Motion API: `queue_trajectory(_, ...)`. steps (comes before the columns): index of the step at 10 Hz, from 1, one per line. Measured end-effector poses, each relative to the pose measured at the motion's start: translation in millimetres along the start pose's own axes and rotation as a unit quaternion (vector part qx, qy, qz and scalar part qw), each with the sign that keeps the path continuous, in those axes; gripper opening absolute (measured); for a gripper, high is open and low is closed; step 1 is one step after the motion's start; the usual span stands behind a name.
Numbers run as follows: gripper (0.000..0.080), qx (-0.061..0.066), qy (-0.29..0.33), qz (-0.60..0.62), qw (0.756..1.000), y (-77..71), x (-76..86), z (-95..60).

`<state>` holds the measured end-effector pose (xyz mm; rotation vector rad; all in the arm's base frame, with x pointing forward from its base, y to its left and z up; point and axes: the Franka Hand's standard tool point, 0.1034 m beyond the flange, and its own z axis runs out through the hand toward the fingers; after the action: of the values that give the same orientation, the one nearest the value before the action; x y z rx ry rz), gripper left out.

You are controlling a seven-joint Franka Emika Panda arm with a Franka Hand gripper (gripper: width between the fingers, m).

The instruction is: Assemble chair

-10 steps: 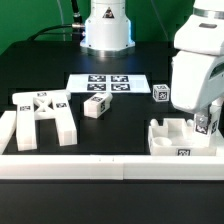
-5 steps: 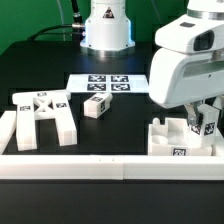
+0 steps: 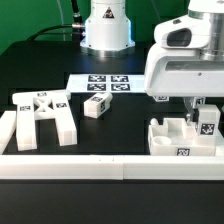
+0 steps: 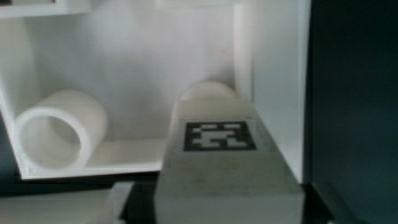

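Note:
My gripper (image 3: 206,116) hangs over the exterior view's right and is shut on a small white tagged chair block (image 3: 208,126). The block is held low over a white blocky chair part (image 3: 172,137) by the front border wall. In the wrist view the held block (image 4: 221,150) shows its tag, rising from my gripper (image 4: 222,205). Behind it lies the white part's recess with a round cylinder (image 4: 61,128). A white leg frame (image 3: 44,114) lies at the exterior view's left. A small tagged block (image 3: 96,106) sits mid-table.
The marker board (image 3: 110,85) lies flat behind the small block. A low white border wall (image 3: 100,168) runs along the front. The robot base (image 3: 106,28) stands at the back. My arm's big white body (image 3: 185,65) hides the table's back right.
My arm has turned the gripper in place with the block in its grip. Its body now covers the small tagged block that showed at the back right.

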<state>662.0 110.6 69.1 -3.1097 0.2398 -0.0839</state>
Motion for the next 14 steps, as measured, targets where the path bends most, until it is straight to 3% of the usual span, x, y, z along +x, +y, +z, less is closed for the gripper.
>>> queue_trajectory(4, 0.0306, -0.004, 0.001, 0.054, 0.999, 6.4, 1.4, 0.5)
queue_trajectory(5, 0.0529, -0.004, 0.001, 0.036, 0.999, 6.6, 1.4, 0.5)
queue_trajectory(6, 0.0621, -0.006, 0.001, 0.004, 1.000, 6.5, 1.3, 0.5)
queue_trajectory(9, 0.0647, -0.010, 0.005, -0.167, 0.986, 2.9, 2.1, -0.2)
queue_trajectory(11, 0.0649, -0.017, 0.008, -0.287, 0.958, 1.4, 3.2, -7.1)
queue_trajectory(12, 0.0649, -0.017, 0.004, -0.322, 0.947, 6.8, -0.8, -12.7)
queue_trajectory(14, 0.0649, -0.013, -0.006, -0.310, 0.951, 23.5, -20.1, -19.4)
